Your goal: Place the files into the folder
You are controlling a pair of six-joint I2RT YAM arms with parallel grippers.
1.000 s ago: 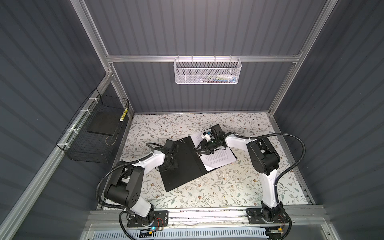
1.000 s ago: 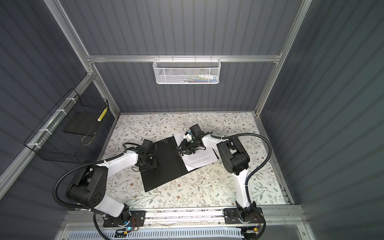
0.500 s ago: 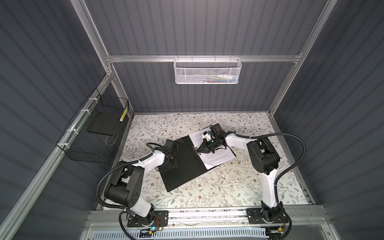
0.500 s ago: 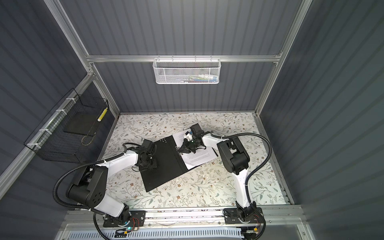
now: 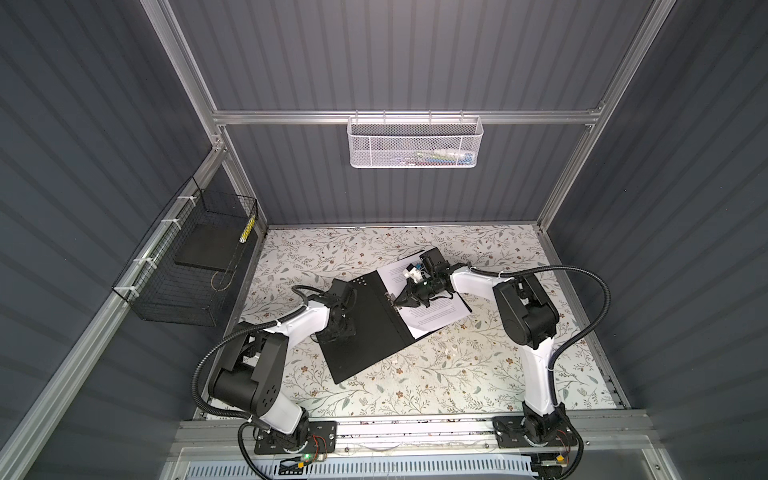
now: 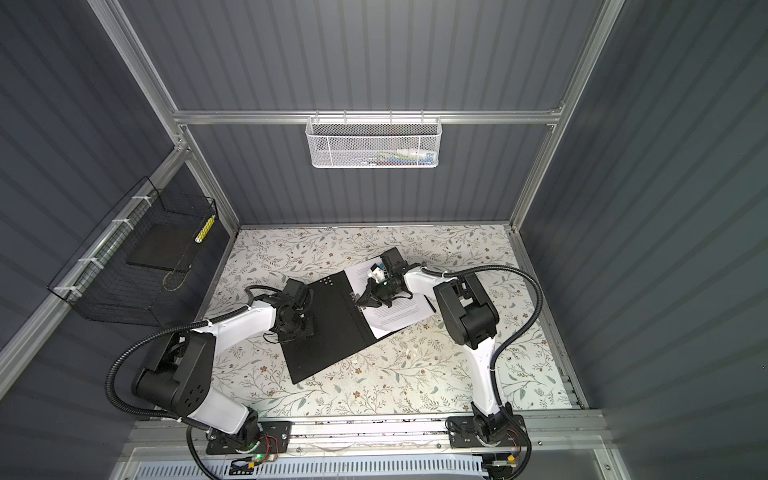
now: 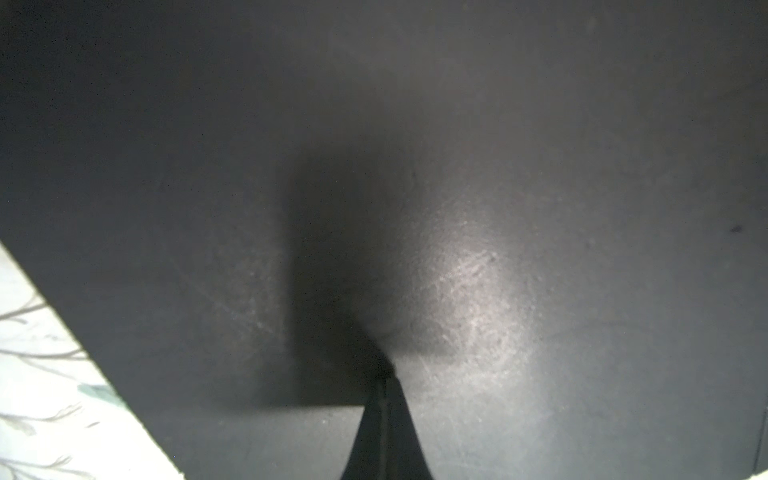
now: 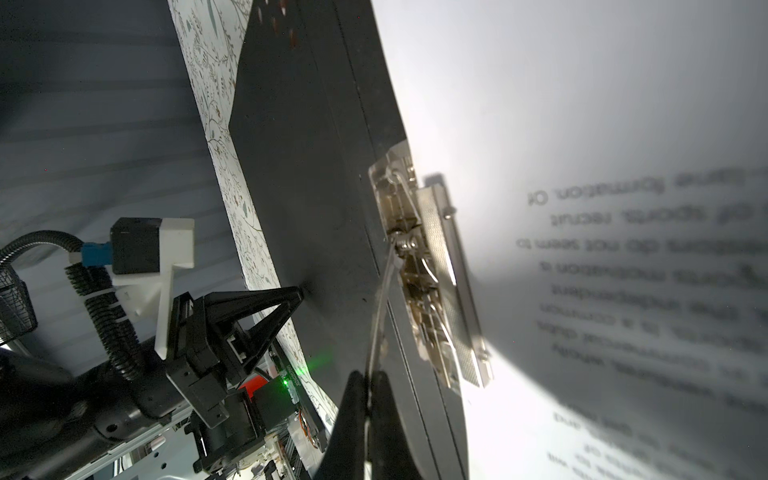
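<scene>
The folder (image 5: 365, 332) (image 6: 328, 328) lies open on the floral table, black inside up. The files (image 5: 436, 316) (image 6: 399, 316), white printed sheets, rest on its right half beside the metal spine clip (image 8: 428, 270). My right gripper (image 5: 397, 305) (image 6: 360, 305) (image 8: 368, 376) is shut on the clip's thin metal lever (image 8: 380, 299), which stands up from the spine. My left gripper (image 5: 338, 330) (image 6: 297, 328) (image 7: 384, 376) is shut with nothing in it. Its tip presses on the folder's left cover (image 7: 498, 166) and shows in the right wrist view as the left gripper (image 8: 297, 293).
A white mesh basket (image 5: 415, 141) hangs on the back wall. A black wire basket (image 5: 195, 266) with a dark flat item hangs on the left wall. Floral table (image 5: 457, 374) lies bare in front of the folder.
My right gripper has closed on the clip lever at the folder's spine. The left arm has not moved, and the folder has turned slightly.
</scene>
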